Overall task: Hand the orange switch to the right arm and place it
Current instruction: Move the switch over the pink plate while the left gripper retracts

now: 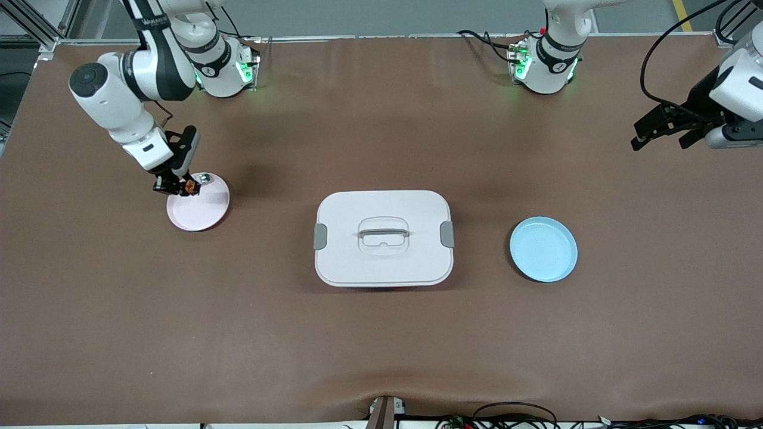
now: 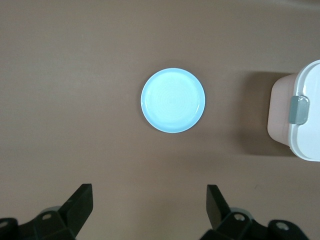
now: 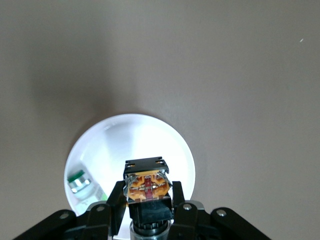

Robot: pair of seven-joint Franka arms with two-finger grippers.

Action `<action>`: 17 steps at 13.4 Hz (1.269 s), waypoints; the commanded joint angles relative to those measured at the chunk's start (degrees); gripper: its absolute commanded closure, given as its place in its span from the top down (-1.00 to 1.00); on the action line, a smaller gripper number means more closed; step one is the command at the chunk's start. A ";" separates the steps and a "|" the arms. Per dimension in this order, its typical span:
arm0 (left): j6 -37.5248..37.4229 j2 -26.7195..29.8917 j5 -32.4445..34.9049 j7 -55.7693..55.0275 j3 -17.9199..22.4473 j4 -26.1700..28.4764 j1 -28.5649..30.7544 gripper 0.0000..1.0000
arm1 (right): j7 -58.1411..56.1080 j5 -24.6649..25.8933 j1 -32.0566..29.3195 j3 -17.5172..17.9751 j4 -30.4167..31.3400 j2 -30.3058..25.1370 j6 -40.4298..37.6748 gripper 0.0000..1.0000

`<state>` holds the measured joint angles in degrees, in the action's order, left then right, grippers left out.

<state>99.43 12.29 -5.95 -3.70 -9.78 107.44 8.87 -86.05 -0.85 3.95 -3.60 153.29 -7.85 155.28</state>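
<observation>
My right gripper [image 1: 176, 188] is shut on the orange switch [image 1: 191, 187], a small black block with an orange face, and holds it just over the edge of the pink plate [image 1: 202, 211]. In the right wrist view the switch [image 3: 147, 186] sits between the fingers [image 3: 114, 200] above the plate [image 3: 170, 145]. A pale silvery part with a green bit [image 1: 205, 177] lies on that plate; it also shows in the right wrist view [image 3: 78, 181]. My left gripper [image 1: 661, 132] is open and empty, up over the table at the left arm's end, and waits.
A white lidded box [image 1: 383, 238] with a handle stands in the middle of the table. A light blue plate [image 1: 543, 248] lies beside it toward the left arm's end; it shows in the left wrist view [image 2: 173, 100], as does the box [image 2: 299, 112].
</observation>
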 commanded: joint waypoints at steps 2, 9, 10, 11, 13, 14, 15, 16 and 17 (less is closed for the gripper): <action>0.86 -3.57 0.86 0.27 -0.68 -6.16 0.70 1.00 | -1.75 0.85 -2.01 0.88 3.50 6.51 12.47 -1.00; -0.20 -9.48 4.54 0.45 -0.59 -13.75 0.88 1.00 | -1.58 0.76 -1.93 0.96 3.59 16.71 24.71 -1.00; -0.63 -9.57 4.55 0.27 -0.41 -13.75 0.88 1.00 | -1.49 0.76 -1.93 1.05 3.51 17.51 25.51 -1.00; -1.16 -9.57 4.55 0.27 -0.24 -13.75 0.97 1.00 | -1.49 0.68 -1.93 1.05 3.50 17.86 25.78 -1.00; -1.34 -9.57 4.55 0.27 -0.15 -13.84 0.88 1.00 | -1.14 0.67 -1.84 1.05 3.42 18.04 25.60 -1.00; -1.43 -9.57 4.55 0.18 -0.15 -13.75 0.79 1.00 | -1.14 0.67 -1.84 1.14 3.42 18.39 25.60 -1.00; -1.52 -9.57 4.55 0.18 -0.15 -13.66 0.79 1.00 | -1.05 0.67 -1.75 1.14 3.33 18.48 25.60 -1.00; -1.69 -9.65 4.55 0.18 -0.06 -13.84 0.53 1.00 | -1.05 0.67 -1.75 1.14 3.33 18.48 25.60 -1.00; -1.69 -9.57 4.63 0.18 -0.15 -13.92 0.88 1.00 | -1.05 0.67 -1.75 1.14 3.33 18.48 25.60 -1.00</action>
<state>99.00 2.98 -2.58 -3.69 -9.61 94.92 9.35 -87.04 -0.83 3.21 -3.19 156.47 10.27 179.21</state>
